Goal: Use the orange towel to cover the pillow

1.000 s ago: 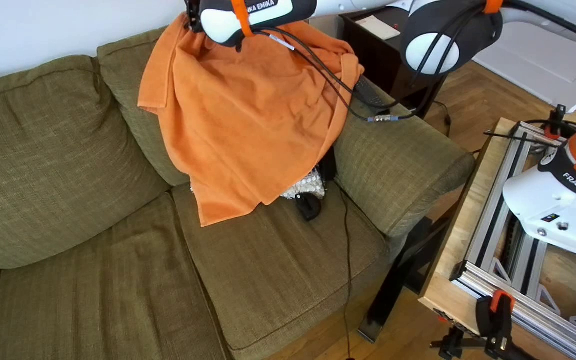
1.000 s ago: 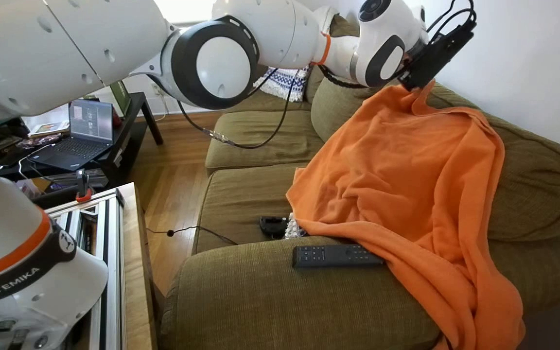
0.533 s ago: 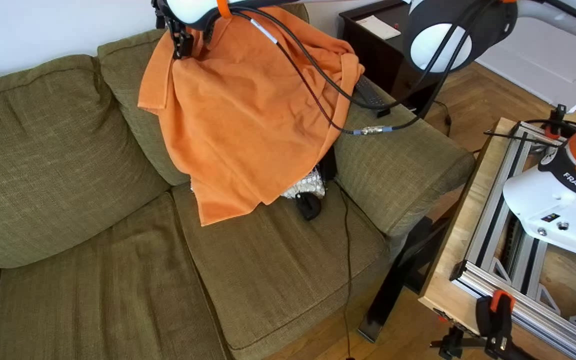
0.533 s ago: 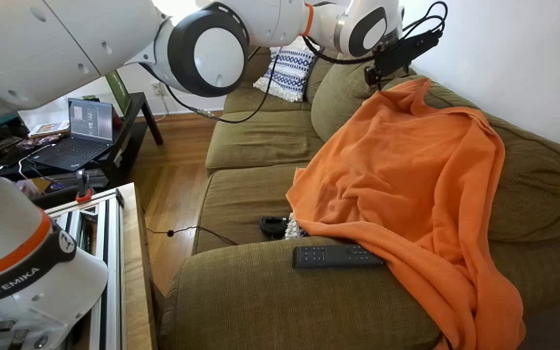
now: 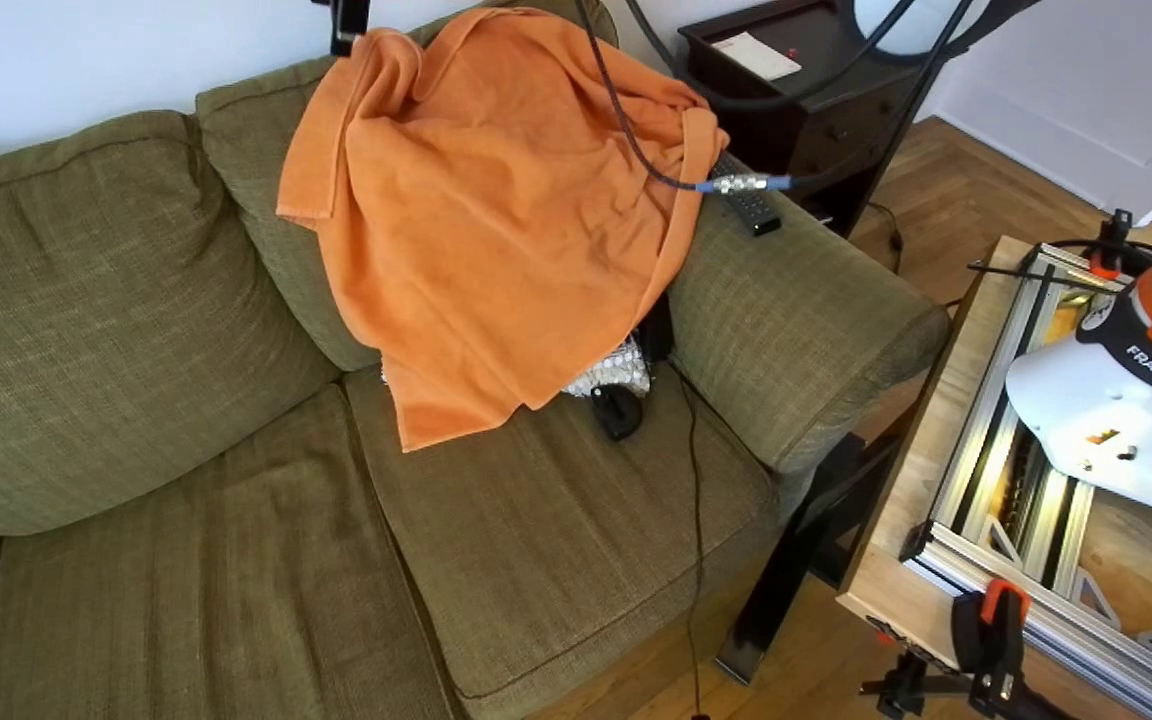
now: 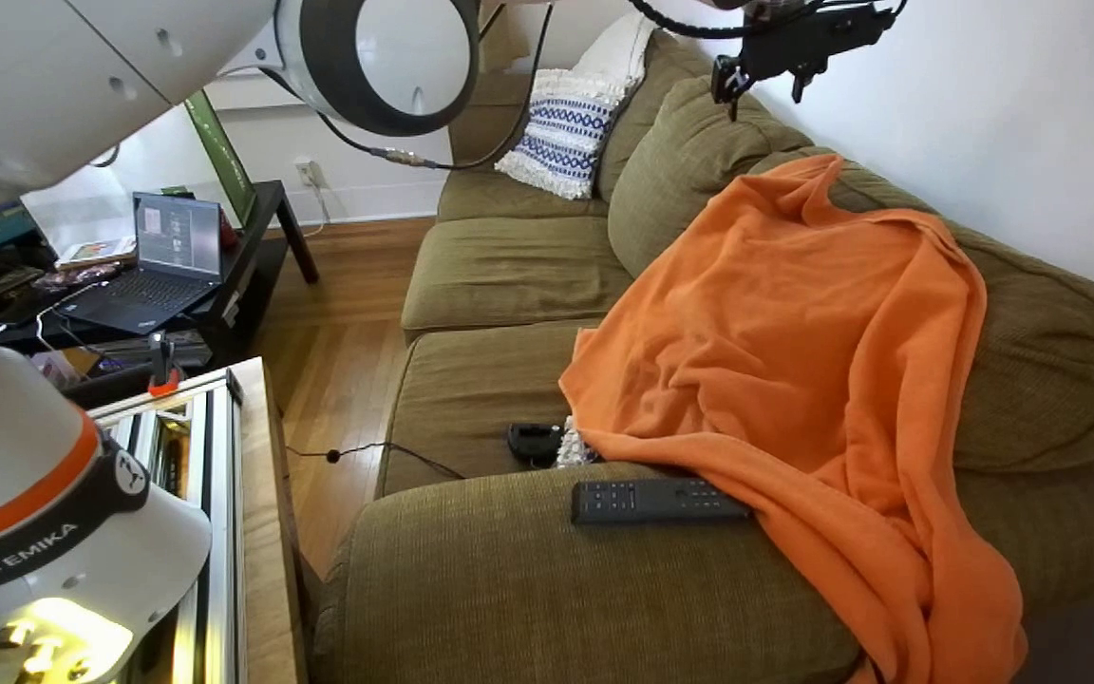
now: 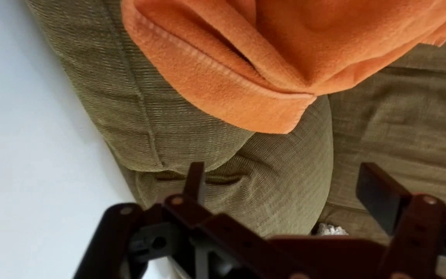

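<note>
Fingers (image 7: 381,197) stand wide apart, just above and clear of the orange towel (image 5: 506,240); an exterior view cuts most of them off. Beneath the towel lies the pillow (image 5: 612,368), hidden but for white edges. Just beside the towel's lower edge sits a black object (image 5: 618,413), hard to identify. Near the towel stands a dark cabinet (image 5: 816,150) bearing paper (image 5: 756,55); well apart from the towel rests a blue-and-white cushion (image 6: 566,133).

Gripper (image 7: 283,182) and orange towel (image 6: 775,313) are separated by free air; passage behind the sofa (image 5: 536,560) is blocked by the wall (image 6: 1012,123)
</note>
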Available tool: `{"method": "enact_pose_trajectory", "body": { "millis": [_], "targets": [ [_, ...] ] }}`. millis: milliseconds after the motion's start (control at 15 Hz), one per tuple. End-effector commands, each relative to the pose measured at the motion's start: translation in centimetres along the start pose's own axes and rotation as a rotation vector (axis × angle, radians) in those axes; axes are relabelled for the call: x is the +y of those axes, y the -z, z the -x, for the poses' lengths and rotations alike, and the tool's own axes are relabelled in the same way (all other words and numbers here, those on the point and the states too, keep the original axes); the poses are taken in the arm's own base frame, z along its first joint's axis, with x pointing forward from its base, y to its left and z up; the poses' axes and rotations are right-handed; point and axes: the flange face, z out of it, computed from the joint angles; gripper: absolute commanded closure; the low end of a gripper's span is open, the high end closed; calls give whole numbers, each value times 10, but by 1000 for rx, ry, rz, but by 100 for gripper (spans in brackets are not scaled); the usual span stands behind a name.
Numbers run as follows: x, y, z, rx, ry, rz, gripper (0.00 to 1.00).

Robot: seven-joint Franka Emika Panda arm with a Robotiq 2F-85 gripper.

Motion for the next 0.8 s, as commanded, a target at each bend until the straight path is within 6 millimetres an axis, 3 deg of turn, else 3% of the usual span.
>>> {"method": "enact_pose_trajectory", "body": {
  "millis": [0,133,400,733],
  "targets": [
    [36,28,46,40,-159,-27,0],
    [58,33,80,-5,-267,39,0],
    [80,41,134,-105,-464,84,0],
    [80,48,168,-180,-689,20,0]
  ]
}}
